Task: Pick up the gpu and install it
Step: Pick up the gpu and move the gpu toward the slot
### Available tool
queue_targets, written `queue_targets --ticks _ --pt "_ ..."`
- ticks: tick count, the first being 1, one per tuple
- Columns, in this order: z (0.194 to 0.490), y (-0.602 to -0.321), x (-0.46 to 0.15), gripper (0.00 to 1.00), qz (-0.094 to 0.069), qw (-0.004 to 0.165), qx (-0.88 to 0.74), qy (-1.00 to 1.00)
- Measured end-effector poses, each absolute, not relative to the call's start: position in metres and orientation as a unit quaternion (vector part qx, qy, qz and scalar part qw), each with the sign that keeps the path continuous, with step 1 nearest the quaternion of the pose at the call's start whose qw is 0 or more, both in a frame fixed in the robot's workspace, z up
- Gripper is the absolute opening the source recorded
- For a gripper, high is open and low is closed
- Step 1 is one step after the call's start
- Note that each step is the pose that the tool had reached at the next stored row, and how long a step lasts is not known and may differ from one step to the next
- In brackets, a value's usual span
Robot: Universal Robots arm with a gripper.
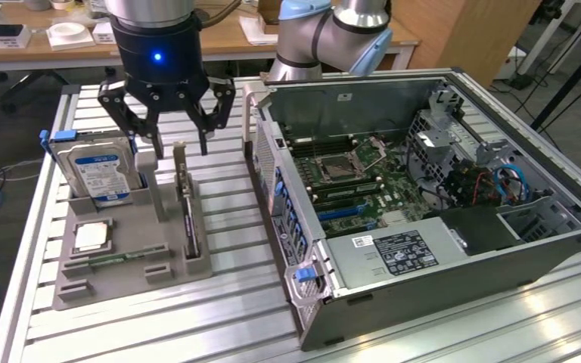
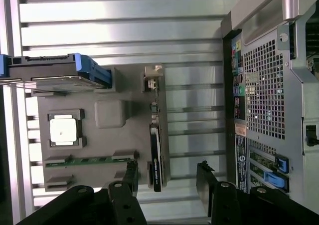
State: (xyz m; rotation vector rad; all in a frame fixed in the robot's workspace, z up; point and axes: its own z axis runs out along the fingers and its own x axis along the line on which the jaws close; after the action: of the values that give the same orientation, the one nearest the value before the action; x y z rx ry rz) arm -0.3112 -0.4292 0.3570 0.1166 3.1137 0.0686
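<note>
Pickup stage, approach. Gripper point(image 1: 179, 141) spread wide and empty, poised above the gpu point(image 1: 187, 206), which stands on edge along the holder's point(image 1: 114, 286) edge nearest the computer case point(image 1: 432, 296). Judged requirement: fingers squarely straddling the card.

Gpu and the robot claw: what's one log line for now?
gripper open | hovering over gpu | gpu upright in grey holder, not held

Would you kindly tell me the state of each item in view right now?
end effector: open, hovering above the graphics card.
graphics card: standing on edge in the holder, not gripped.
hard drive: upright in its slot.
processor: lying flat.
memory strip: resting in the holder.
computer case: lying down, side open.
</note>
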Motion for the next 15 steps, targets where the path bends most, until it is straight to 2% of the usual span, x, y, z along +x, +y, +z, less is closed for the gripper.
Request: queue_targets --ticks 15 --pt "0.3467 -0.4292 -0.3112 0.59 0.022 0.012 0.037 0.999"
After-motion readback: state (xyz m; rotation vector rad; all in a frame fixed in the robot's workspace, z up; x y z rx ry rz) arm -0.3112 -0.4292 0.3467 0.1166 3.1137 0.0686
